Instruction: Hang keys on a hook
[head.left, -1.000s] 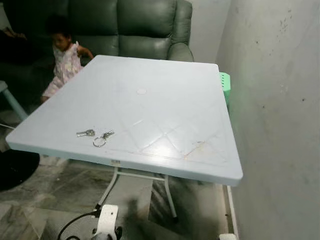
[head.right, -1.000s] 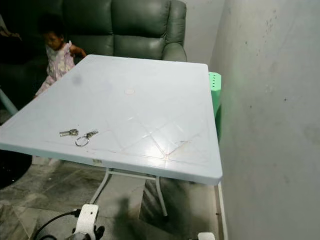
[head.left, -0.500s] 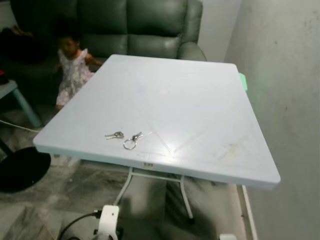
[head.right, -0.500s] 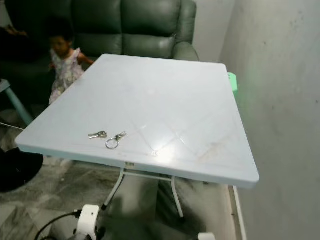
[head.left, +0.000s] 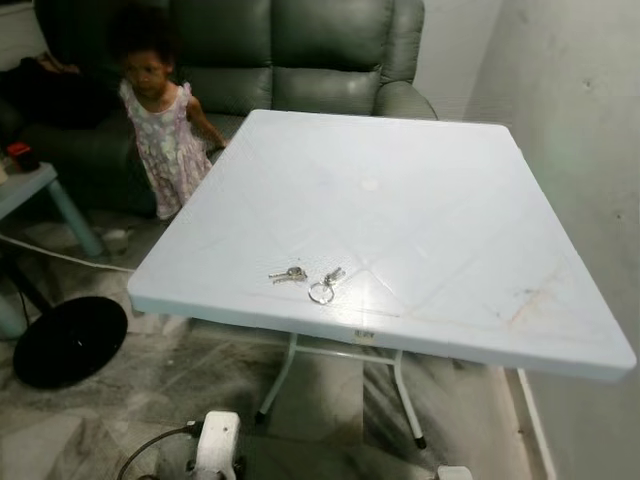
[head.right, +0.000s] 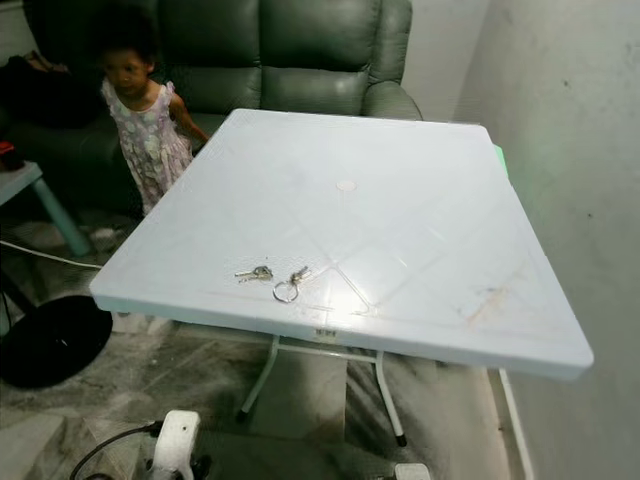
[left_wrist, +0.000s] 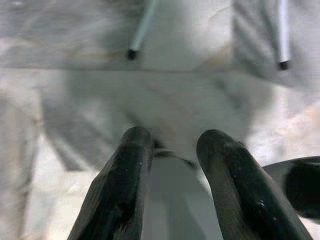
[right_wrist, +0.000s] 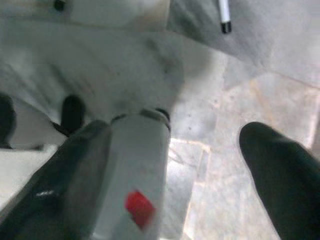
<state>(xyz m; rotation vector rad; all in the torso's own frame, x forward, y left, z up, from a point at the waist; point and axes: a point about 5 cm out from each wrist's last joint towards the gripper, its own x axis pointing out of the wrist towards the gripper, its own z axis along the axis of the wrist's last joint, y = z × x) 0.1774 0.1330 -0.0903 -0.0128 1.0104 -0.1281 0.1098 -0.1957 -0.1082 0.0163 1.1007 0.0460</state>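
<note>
Keys (head.left: 308, 281) lie flat near the surface's (head.left: 450, 200) near-left edge, long axis running left-right. Left tool (left_wrist: 172, 175) hangs low over the floor, fingers slightly parted, empty; right tool (right_wrist: 200, 165) wide open, empty. Keys sit up-forward, left arm likely nearer.

We see a white folding table (head.left: 420, 190) by the right wall (head.left: 590, 120), a green sofa (head.left: 290, 50) beyond, a child (head.left: 160, 125) far left, and perhaps a black round base (head.left: 68, 340) on the floor.
</note>
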